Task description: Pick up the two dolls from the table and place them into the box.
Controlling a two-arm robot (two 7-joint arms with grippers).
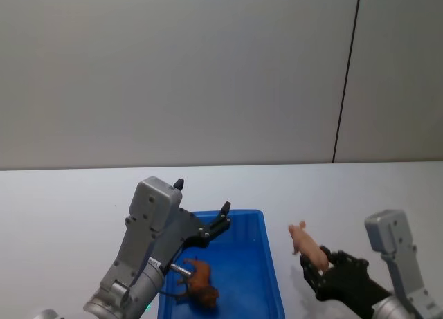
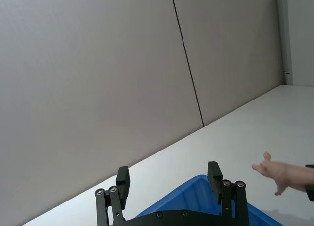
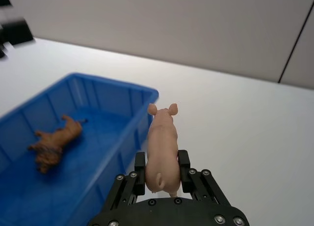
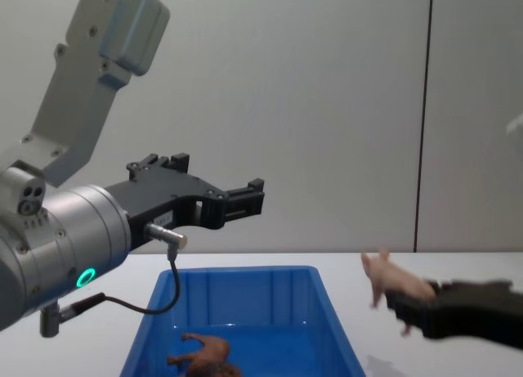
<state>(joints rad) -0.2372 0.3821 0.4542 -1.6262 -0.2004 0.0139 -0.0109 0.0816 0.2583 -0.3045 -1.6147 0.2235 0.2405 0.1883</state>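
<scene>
Head view: right claw [image 1: 313, 261] is clamped on the pig [image 1: 304, 241]. It pinches the rear half, and the snout end projects forward past the fingertips. Pig is clear of the table [image 1: 69, 201]. Chest view puts it in the air, higher than the box rim, with a faint shadow on the white surface below the claw. Box [image 1: 272, 260] sits just to the left of the right claw. Pig is outside the box, beside its right wall, not over the interior.

Right wrist view: pig [image 3: 162, 138] is upright between the two black fingers [image 3: 140, 162], back uppermost, ears and head pointing away from the claw. Both flanks are in contact with the fingers. Blue box [image 3: 113, 82] lies left of and ahead of this claw.

Left claw [image 1: 202, 196] is spread wide with nothing between its fingers. It hangs above the box, over the far left part, with the fingers aimed forward and slightly up. Left wrist view: the two fingertips [image 2: 122, 176] are well apart, with the far rim of the box [image 2: 196, 184] just beneath them. The pig [image 2: 279, 173] in the other claw is visible off to the right.

Lion [image 1: 197, 282] is inside the box on its floor, below and behind the left claw, in the near left portion. In the right wrist view it appears to lie on its side [image 3: 54, 140], apart from the far wall.
</scene>
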